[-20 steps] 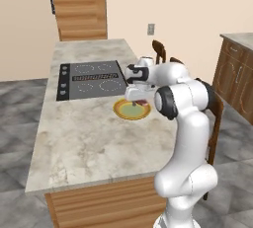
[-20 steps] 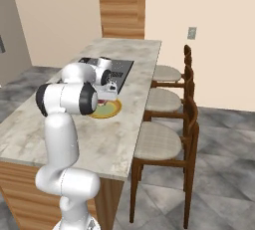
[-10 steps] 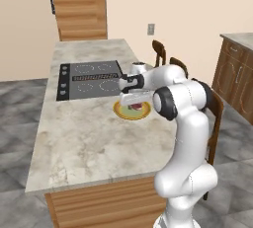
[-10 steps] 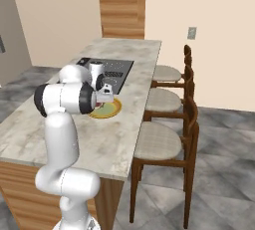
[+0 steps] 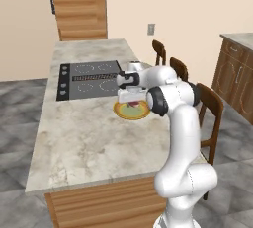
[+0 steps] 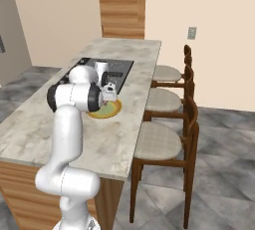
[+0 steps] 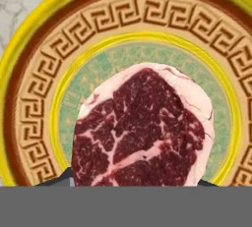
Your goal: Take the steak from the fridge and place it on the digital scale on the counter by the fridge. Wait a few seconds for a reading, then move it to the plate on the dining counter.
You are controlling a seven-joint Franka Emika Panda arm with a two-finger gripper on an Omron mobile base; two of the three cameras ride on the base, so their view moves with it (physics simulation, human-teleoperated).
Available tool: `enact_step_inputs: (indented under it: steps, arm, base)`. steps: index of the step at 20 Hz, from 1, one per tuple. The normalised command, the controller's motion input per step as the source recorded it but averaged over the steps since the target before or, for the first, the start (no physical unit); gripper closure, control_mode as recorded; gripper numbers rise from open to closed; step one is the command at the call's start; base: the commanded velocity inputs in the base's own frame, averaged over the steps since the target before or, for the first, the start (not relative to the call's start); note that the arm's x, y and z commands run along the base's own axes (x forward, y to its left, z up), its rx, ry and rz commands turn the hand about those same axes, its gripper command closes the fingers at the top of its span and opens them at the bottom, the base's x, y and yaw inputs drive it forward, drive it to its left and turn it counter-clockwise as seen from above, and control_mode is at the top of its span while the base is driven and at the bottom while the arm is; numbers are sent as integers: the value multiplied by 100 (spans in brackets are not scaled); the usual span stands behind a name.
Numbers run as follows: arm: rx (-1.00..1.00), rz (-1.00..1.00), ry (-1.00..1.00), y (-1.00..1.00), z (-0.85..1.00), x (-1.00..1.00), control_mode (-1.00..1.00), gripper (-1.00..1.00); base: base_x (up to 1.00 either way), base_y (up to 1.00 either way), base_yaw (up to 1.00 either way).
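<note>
steak (image 7: 140, 130): over the plate (image 7: 34, 103) centre, directly below the jaws, tips just showing at its near corners | jaws (image 5: 131, 103): low over plate, whether gripping the steak cannot be told | plate: on worktop (image 5: 84, 138), right of cooktop (image 5: 89, 79)

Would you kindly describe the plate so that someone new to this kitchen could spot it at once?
Find the long marbled dining counter with the black cooktop set into it. Just beside the cooktop, toward the chairs, lies the round yellow plate, right under the gripper. It is the only dish there: a brown key-pattern band, a pale green centre, and a raw red steak over it.
</note>
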Motion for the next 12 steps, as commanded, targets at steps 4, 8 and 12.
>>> enact_step_inputs:
  steps: [4, 8, 12]
  arm:
    - [0, -2, 15, -3, -32, 15, -100, 100]
    - [0, 0, 14, -4, -34, -4, -100, 100]
    - [0, 0, 6, -2, -4, 0, -100, 100]
  base:
    - [0, 0, 0]
    - [0, 0, 0]
    - [0, 0, 0]
